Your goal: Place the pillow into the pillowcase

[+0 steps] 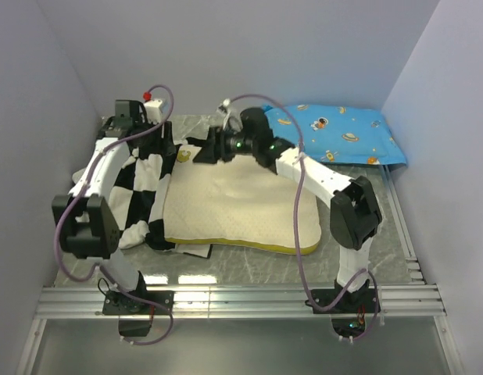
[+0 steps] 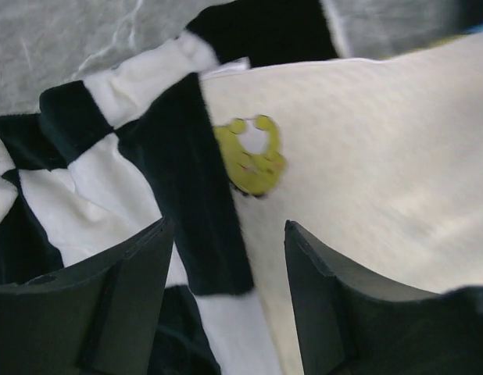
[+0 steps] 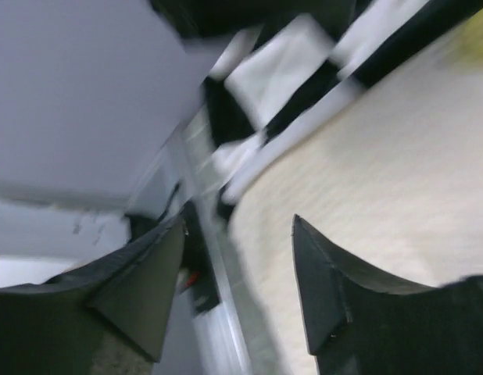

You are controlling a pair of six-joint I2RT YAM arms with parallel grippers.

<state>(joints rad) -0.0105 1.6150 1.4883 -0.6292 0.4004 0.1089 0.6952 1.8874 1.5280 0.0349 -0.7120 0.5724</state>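
The cream pillow (image 1: pixel 241 205) lies flat mid-table, its olive piping along the near edge. The black-and-white checkered pillowcase (image 1: pixel 141 195) is bunched over its left end. In the left wrist view the pillowcase (image 2: pixel 187 180) has a dark edge lying over the pillow (image 2: pixel 366 156), just beside the yellow emblem (image 2: pixel 253 156). My left gripper (image 2: pixel 227 226) hangs open above that edge, holding nothing. It shows at the back left corner (image 1: pixel 166 145) from above. My right gripper (image 1: pixel 201 154) is open over the pillow's far edge. In its own view, blurred, the right gripper (image 3: pixel 240 220) is empty above the pillow (image 3: pixel 366 180) and pillowcase (image 3: pixel 280 70).
A blue cartoon-print pillow (image 1: pixel 343 133) lies at the back right against the wall. Grey walls close in the left, back and right. The marbled tabletop (image 1: pixel 249 266) shows in front of the pillow, and a metal rail (image 1: pixel 241 301) runs along the near edge.
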